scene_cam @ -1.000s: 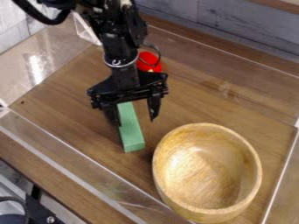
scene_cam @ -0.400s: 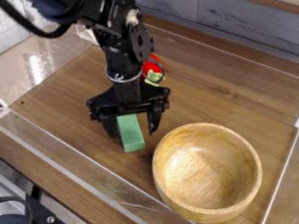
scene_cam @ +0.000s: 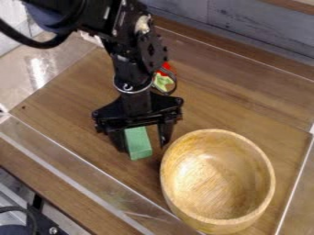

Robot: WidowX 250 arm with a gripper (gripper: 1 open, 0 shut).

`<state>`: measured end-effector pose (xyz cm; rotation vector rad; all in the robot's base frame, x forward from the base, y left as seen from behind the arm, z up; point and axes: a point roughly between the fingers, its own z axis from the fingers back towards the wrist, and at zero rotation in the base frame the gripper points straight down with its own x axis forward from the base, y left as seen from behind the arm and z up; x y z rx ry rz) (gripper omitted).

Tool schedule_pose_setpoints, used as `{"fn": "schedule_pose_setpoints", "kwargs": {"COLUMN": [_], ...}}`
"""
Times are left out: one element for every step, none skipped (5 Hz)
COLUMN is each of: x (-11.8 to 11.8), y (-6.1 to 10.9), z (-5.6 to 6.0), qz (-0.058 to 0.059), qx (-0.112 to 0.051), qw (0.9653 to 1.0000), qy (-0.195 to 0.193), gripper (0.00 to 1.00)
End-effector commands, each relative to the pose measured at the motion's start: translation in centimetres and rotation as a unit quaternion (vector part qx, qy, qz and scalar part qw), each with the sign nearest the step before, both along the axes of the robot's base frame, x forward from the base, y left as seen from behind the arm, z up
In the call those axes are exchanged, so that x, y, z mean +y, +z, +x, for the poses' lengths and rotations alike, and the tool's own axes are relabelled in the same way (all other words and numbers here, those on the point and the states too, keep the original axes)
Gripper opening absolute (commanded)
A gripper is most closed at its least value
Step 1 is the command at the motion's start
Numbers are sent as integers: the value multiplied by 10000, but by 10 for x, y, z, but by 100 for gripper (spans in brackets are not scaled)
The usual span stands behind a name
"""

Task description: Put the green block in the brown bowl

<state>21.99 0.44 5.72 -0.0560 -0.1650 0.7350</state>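
The green block (scene_cam: pixel 139 143), a flat mint-green bar, lies on the wooden table just left of the brown bowl (scene_cam: pixel 218 180). My gripper (scene_cam: pixel 138 122) points straight down over the block's far end, open, with one black finger on each side of the bar. Its upper end is hidden behind the gripper body. I cannot tell whether the fingers touch the block. The bowl is large, round and light wood, with nothing visible inside.
A red strawberry-like toy with a green leaf (scene_cam: pixel 161 77) sits behind the arm, partly hidden by it. Clear plastic walls (scene_cam: pixel 73 184) ring the table along the front and left edges.
The arm has shifted toward the front of the table, along the block. The jaws stayed open. The block has not moved.
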Motion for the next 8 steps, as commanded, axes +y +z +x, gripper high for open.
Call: {"fn": "schedule_pose_setpoints", "kwargs": {"x": [5, 7, 12, 18, 18, 22, 29, 37], "y": [8, 14, 10, 18, 41, 68, 88, 97], "z": [3, 11, 12, 13, 10, 11, 11, 6], "qz": [49, 67, 37, 101, 264, 351, 406, 505], "qx": [-164, -132, -91, -118, -299, -501, -673, -801], "qw": [9998, 9999, 10000, 9998, 9987, 9965, 9923, 9880], "qy": [126, 88, 9, -146, -325, -568, -958, -1221], "gripper": [100, 100, 0, 0, 0, 0, 0, 0]}}
